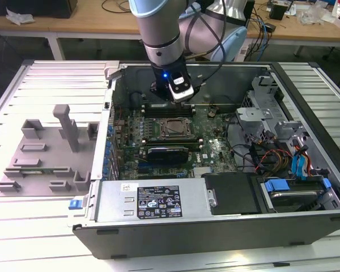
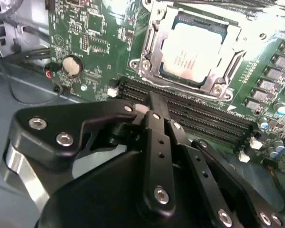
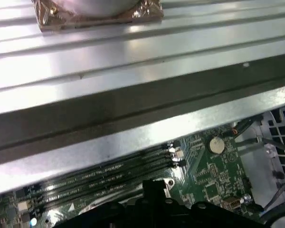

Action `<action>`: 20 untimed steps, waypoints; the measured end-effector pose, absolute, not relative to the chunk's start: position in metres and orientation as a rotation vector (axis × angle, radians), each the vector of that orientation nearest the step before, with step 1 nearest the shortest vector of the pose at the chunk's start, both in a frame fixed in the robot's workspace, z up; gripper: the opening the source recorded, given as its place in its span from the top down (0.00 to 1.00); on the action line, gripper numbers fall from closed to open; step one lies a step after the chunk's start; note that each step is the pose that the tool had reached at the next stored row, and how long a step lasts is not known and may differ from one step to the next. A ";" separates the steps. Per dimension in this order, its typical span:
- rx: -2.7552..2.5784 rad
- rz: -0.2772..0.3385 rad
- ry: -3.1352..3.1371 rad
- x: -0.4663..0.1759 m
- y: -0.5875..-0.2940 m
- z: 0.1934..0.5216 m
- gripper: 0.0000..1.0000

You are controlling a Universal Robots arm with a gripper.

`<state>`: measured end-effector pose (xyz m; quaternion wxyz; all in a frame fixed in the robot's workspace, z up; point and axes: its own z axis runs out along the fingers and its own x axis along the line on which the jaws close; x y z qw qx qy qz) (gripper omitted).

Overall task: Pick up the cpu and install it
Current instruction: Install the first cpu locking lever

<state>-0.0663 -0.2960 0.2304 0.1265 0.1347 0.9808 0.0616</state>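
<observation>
1. Ribbed silver metal work surface (image 1: 51,76) spans the foreground in the exterior view; bright, even light w/ glare on the ridges.
2. Wooden bench (image 1: 102,22) runs along the back; white legs, dark gap beneath.
3. Cables (image 1: 116,5) & crumpled white wrapping (image 1: 20,17) lie on the bench top; more clutter (image 1: 323,11) at the exterior view's right.

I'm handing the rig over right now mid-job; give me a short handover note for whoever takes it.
Gripper: above the memory slots beside the socket, holding nothing that I can see; its fingers are shut.
Cpu: lies flat in the socket on the motherboard, inside the open computer case.
Done: cpu is placed in the socket.
Left: socket frame looks closed around the chip; whether it is locked down I cannot tell.
</observation>
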 end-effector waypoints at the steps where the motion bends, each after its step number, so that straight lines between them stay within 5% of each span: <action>1: 0.392 0.168 2.864 -0.066 -0.296 0.230 0.89; 17: 0.123 0.141 3.063 -0.055 -0.304 0.229 0.89; 20: 0.100 0.057 3.097 -0.055 -0.304 0.229 0.89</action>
